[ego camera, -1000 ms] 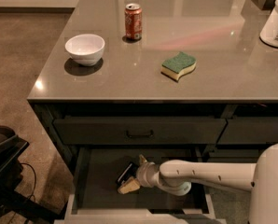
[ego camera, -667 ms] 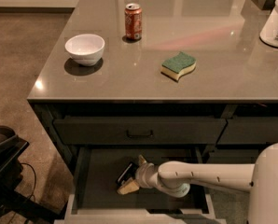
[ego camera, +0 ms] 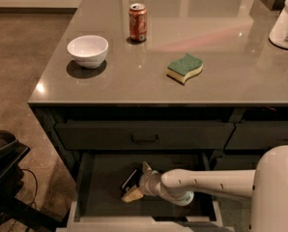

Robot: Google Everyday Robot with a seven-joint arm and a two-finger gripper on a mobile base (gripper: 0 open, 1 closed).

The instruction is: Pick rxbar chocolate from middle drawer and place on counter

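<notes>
Nothing moved: jaws at rxbar chocolate (ego camera: 130, 180), middle drawer (ego camera: 100, 190) floor open leftward.

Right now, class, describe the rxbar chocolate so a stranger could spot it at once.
Below the grey counter, find the open middle drawer. Inside it, right at the gripper, is the rxbar chocolate: a small flat black wrapper, unlike the thicker green-and-yellow sponge up on the counter.
</notes>
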